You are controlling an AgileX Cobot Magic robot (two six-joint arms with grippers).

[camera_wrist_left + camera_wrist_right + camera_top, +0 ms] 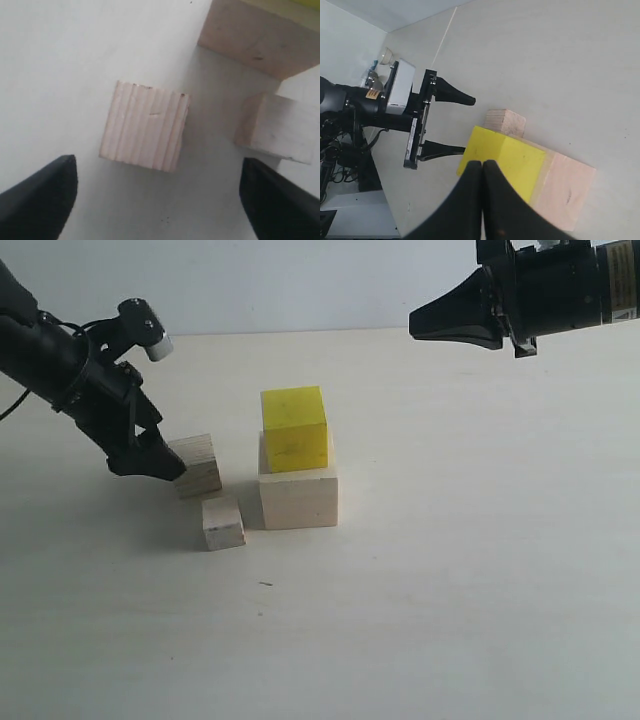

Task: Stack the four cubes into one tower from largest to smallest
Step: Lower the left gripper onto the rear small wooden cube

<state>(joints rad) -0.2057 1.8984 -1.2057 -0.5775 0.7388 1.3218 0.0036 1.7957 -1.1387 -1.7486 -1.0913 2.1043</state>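
A bright yellow cube (293, 428) sits on the large pale wood cube (298, 495) at the table's middle. Left of them lies the layered plywood cube (197, 464), and the smallest pale cube (223, 523) rests in front of it. My left gripper (165, 462) is low, beside the plywood cube's left side. In the left wrist view that gripper (157, 172) is open, its fingers wide apart, the plywood cube (145, 126) just ahead of them and untouched. My right gripper (418, 324) hangs high at the upper right, shut and empty (482, 162).
The pale tabletop (480, 570) stretches bare to the right and front of the cubes. The smallest cube (279, 127) lies close to the plywood cube and to the large cube (257, 37), with narrow gaps between them.
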